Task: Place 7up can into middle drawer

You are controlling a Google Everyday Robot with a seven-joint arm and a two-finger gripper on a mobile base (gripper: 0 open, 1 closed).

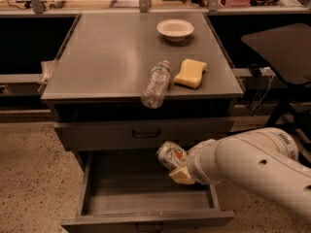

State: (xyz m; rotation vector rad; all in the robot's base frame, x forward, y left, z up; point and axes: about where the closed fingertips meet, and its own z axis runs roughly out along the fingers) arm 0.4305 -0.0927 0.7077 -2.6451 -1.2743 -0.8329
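The 7up can (171, 155), white and green with a silver end, is tilted in my gripper (178, 167), which is shut on it. The gripper holds the can above the right rear part of the open middle drawer (146, 198), just below the closed grey drawer front (146, 132) above it. My white arm (252, 169) reaches in from the right. The drawer's inside looks bare, and its front panel (146, 221) is pulled out toward the camera.
On the cabinet top (107, 57) lie a clear plastic water bottle (156, 84) at the front edge, a yellow sponge (190, 73) and a white bowl (175, 29). A dark chair or table (279, 50) stands to the right. Speckled floor lies to the left.
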